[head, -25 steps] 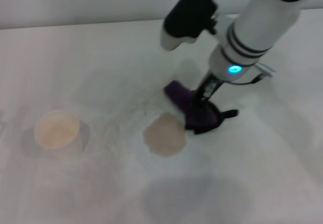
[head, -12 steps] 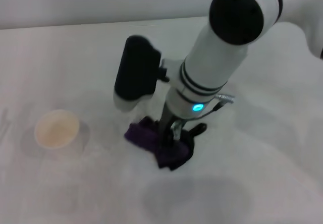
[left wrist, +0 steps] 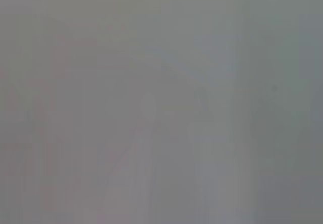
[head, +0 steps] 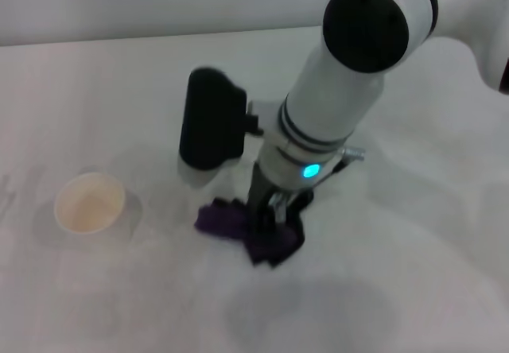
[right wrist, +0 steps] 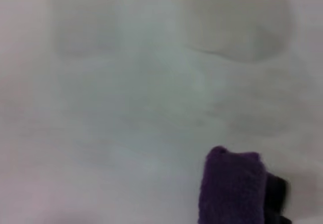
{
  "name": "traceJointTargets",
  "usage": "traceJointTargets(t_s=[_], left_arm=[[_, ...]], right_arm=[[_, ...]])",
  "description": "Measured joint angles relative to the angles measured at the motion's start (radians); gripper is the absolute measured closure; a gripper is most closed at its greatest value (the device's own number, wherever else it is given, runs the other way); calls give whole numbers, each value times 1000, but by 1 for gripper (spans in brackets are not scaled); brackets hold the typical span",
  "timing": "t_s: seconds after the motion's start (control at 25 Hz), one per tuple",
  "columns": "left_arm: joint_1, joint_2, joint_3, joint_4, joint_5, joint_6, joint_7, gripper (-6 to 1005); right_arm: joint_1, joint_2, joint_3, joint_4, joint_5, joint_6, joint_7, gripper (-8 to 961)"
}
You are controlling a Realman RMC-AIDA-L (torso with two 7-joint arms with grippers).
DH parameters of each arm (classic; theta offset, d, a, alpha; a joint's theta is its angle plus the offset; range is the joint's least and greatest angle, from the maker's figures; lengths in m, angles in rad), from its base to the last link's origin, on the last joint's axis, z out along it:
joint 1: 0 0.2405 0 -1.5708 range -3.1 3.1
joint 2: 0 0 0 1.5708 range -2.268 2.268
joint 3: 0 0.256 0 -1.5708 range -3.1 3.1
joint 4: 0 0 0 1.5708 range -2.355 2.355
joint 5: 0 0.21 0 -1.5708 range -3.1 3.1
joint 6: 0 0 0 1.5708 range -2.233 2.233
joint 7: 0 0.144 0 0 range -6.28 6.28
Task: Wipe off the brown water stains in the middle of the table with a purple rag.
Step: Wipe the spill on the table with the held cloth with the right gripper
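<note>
My right gripper [head: 271, 208] points down at the middle of the table [head: 413, 289] and is shut on the purple rag [head: 253, 230], pressing it onto the surface. The rag lies bunched under and around the fingers, with its black edging toward the front right. It also shows in the right wrist view [right wrist: 231, 185] as a dark purple fold. The brown water stains are not visible; the spot where the rag lies is covered by the rag and the arm. The left gripper is out of view, and the left wrist view is a blank grey.
A white paper cup [head: 89, 203] with tan liquid stands on the left of the table, well apart from the rag. It also shows in the right wrist view [right wrist: 242, 22]. The right arm's black wrist camera [head: 208, 122] hangs above the table behind the rag.
My right gripper has swept the rag to the left and nearer, over the tan-brown patch. The patch no longer shows. The right arm is still moving.
</note>
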Motion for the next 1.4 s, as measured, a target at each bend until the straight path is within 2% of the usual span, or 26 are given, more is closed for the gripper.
traceJointTargets(t_s=[0.28, 0.44, 0.68, 1.08, 1.24, 1.4], left_arm=[[1, 0, -3, -3, 0, -3, 0, 107], [2, 0, -3, -3, 0, -6, 0, 107], [0, 0, -3, -3, 0, -7, -1, 106], [0, -2, 1, -3, 1, -7, -2, 107], [4, -2, 2, -4, 3, -6, -3, 107], [10, -2, 2, -5, 3, -4, -4, 107]], right_arm=[[-12, -2, 147, 2, -253, 30, 70, 834], [-19, -1, 153, 17, -321, 28, 99, 830], [-34, 0, 78, -10, -197, 30, 69, 825], [-58, 0, -2, -87, 40, 132, -69, 817], [-54, 0, -24, -88, 20, 109, -52, 814], [-65, -1, 52, -88, -92, 81, -15, 810]])
